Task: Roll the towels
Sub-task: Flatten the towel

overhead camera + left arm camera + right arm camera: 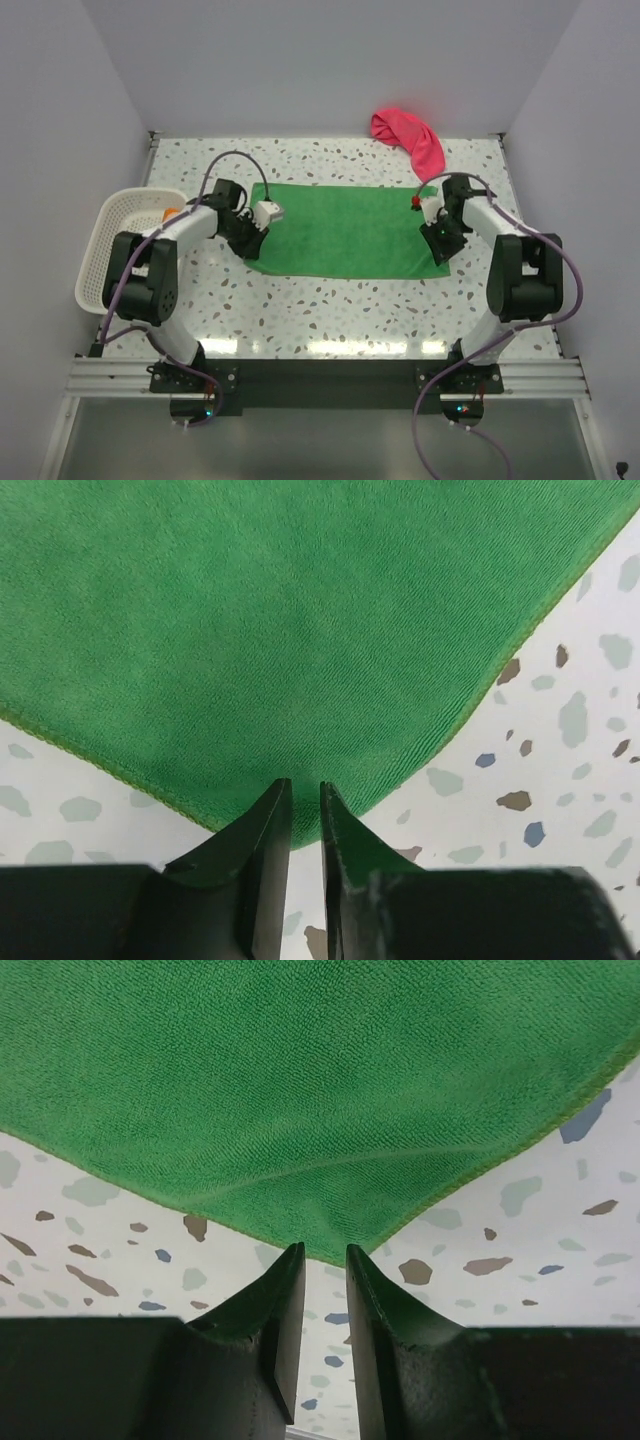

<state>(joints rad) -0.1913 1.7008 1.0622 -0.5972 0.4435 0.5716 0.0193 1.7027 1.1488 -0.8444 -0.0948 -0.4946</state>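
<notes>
Green towel [345,230] lies flat in the middle of the counter [330,310]. Left end effector [305,785] is at its near left corner, jaws a slit apart with the corner tip in the slit. Right end effector [320,1250] is at the near right corner, its gap slightly wider. Whether either pinches the cloth, I cannot tell.
</notes>
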